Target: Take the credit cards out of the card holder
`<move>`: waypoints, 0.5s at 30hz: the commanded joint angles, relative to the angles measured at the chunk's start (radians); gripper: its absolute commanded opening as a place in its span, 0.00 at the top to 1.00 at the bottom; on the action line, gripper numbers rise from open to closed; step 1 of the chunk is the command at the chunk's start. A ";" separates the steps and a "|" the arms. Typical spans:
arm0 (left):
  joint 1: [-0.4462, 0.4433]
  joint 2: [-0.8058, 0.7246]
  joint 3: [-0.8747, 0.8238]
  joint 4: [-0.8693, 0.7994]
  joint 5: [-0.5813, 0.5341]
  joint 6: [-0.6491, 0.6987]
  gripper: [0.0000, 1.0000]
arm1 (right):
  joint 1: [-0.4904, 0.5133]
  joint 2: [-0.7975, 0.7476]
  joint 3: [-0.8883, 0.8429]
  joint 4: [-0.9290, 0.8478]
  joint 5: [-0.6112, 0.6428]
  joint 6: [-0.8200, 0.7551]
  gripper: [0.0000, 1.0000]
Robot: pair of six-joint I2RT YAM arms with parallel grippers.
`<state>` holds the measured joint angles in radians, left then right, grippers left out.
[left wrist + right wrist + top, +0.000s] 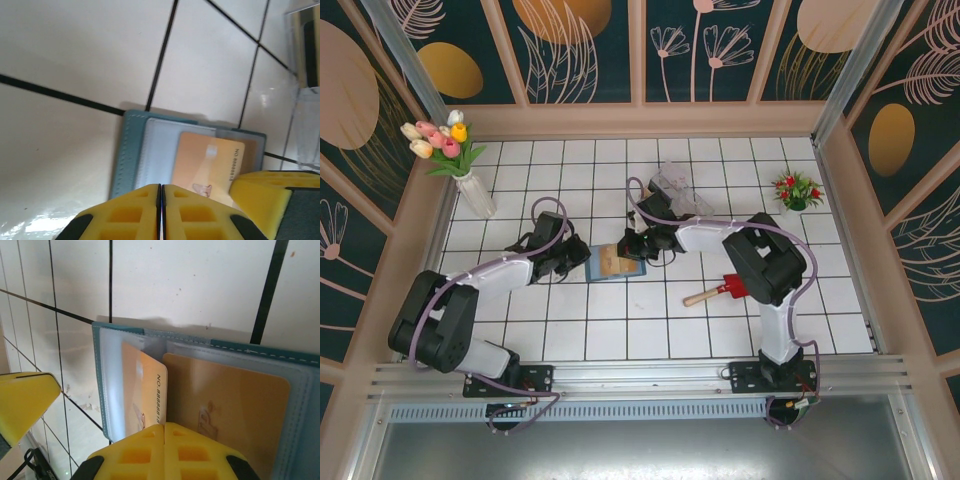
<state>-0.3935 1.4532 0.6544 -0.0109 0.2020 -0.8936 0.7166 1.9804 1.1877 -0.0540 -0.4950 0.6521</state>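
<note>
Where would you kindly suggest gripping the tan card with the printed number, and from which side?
Pinch the tan card by its numbered edge, coming from the fold side of the card holder. That edge seems to lie free of the clear pocket at the fold, while the opposite edge is tucked inside, so pulling toward the fold should slide it out.

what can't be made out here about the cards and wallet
- Left wrist view: lower edge of the card, hidden behind the left tool; grip unclear.
- Right wrist view: end of the printed number, hidden by the right tool.
- Top view: pockets of the wallet, too small to read.
</note>
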 commanded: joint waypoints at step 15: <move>-0.015 0.169 0.028 0.049 0.104 0.048 0.87 | -0.027 -0.095 -0.056 0.044 -0.056 -0.005 1.00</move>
<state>-0.4049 1.6047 0.6594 0.0711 0.3119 -0.8757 0.6991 1.9404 1.1473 -0.0414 -0.5255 0.6529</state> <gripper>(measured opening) 0.130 0.064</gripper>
